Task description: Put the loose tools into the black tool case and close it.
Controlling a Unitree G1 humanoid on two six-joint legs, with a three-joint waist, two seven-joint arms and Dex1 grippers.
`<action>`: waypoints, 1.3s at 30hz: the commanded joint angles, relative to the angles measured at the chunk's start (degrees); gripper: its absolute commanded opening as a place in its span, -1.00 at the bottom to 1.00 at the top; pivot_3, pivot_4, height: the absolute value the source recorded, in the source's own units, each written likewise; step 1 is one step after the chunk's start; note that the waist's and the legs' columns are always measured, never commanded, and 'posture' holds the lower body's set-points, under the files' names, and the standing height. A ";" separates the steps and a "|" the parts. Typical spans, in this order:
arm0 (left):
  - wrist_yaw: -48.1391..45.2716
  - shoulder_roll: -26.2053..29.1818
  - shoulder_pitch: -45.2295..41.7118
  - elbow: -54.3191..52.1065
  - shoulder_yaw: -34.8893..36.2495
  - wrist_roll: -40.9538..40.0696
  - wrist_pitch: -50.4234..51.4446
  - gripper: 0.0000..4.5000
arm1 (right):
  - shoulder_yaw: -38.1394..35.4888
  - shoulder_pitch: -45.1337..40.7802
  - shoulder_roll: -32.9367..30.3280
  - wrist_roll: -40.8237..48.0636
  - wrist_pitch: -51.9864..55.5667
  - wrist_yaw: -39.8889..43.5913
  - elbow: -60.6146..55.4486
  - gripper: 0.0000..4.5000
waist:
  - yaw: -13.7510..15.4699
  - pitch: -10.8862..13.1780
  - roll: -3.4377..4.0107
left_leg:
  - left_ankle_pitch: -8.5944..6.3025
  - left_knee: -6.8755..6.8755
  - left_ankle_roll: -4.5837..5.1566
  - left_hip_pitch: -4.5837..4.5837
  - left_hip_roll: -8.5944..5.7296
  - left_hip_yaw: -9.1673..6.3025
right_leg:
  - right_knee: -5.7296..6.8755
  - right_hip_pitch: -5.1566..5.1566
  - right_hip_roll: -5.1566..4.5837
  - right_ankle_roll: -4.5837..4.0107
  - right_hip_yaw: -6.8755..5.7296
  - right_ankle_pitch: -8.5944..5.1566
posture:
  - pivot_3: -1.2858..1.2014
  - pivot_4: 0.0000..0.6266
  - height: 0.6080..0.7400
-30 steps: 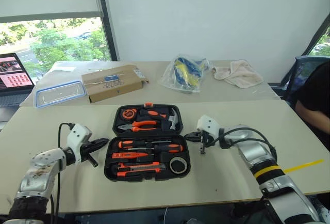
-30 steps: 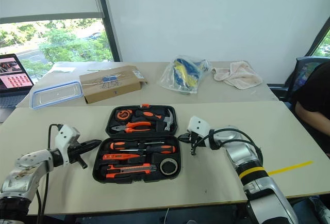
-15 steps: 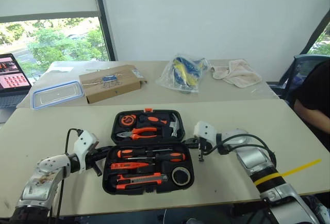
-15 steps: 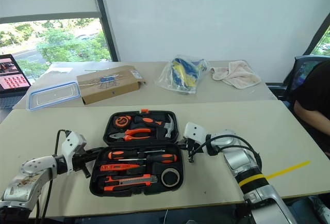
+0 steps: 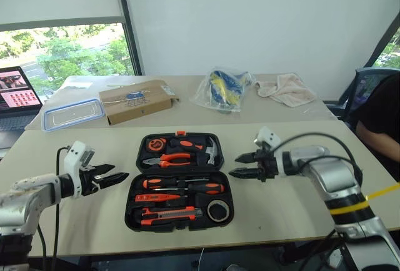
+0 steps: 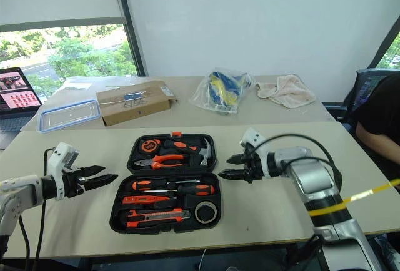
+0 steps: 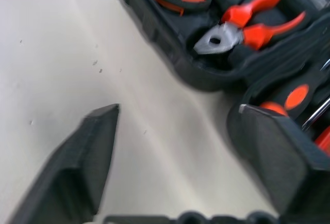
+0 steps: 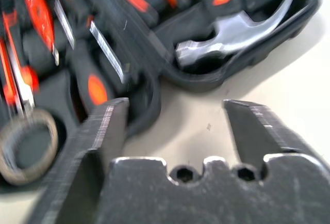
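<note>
Flanking the open black plastic tool case (image 5: 180, 180), tools already slotted inside.
Left gripper (image 5: 111, 178) and right gripper (image 5: 244, 165), both spread empty, sit just beside its short sides; the right is nearer the lid half.

cardboard box (image 5: 137, 100), clear blue-rimmed container (image 5: 72, 113), laptop (image 5: 17, 96), plastic bag (image 5: 224, 88), beige cloth (image 5: 287, 89)

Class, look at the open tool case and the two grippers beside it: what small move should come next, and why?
Probably bring both grippers in to the far half of the black tool case to fold it shut. The screwdrivers, utility knife and tape roll already sit in the near half, and the left gripper and right gripper flank the case, open and holding nothing.
</note>
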 commanded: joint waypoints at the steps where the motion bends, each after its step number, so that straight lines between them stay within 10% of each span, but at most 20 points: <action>1: 4.52 -0.93 -4.98 0.58 -1.52 0.28 5.18 0.81 | 0.01 -5.63 2.43 0.01 7.90 -4.95 5.75 0.99 | 0.04 0.00 0.00 | 0.00 0.00 0.00 -0.02 0.00 0.01 | -0.01 0.00 0.01 -0.01 -0.02 0.00 | 0.03 -0.52 1.00; 13: 13.06 -5.58 -10.60 1.15 -6.12 3.35 11.58 0.81 | 4.05 -14.22 8.80 -4.90 6.50 -12.01 23.43 0.99 | -0.93 0.00 0.00 | 0.02 -0.41 -0.02 -0.08 -0.14 0.03 | -0.04 -0.06 0.00 0.05 -0.29 0.01 | 0.03 -0.52 1.00; 25: 15.48 -5.94 -13.09 4.14 -6.02 3.74 12.62 -0.93 | 5.18 -16.69 11.53 -5.87 7.22 -13.17 29.43 -0.67 | -1.50 -0.01 0.01 | 0.29 -0.27 -0.32 0.04 -0.13 0.02 | 0.31 0.02 -0.05 -0.02 -0.16 0.05 | 0.03 -0.52 1.00; 32: 15.51 -7.04 -10.81 3.75 -2.90 2.42 10.66 -1.00 | 2.37 -17.11 13.17 -5.41 3.70 -14.47 31.64 -0.98 | -1.53 -0.02 -0.01 | 0.39 -0.10 -0.38 0.11 -0.04 -0.03 | 0.56 0.02 -0.04 -0.16 0.00 0.13 | 0.03 -0.52 1.00; 39: 11.00 -12.70 -3.96 0.68 6.51 0.49 -10.08 -1.00 | -0.19 -4.74 8.31 -6.52 -28.16 -7.88 12.56 -0.98 | -1.27 0.01 -0.01 | 0.39 -0.08 -0.37 -0.07 0.01 -0.10 | 0.56 -0.15 -0.07 -0.20 -0.03 0.17 | 0.03 -0.52 1.00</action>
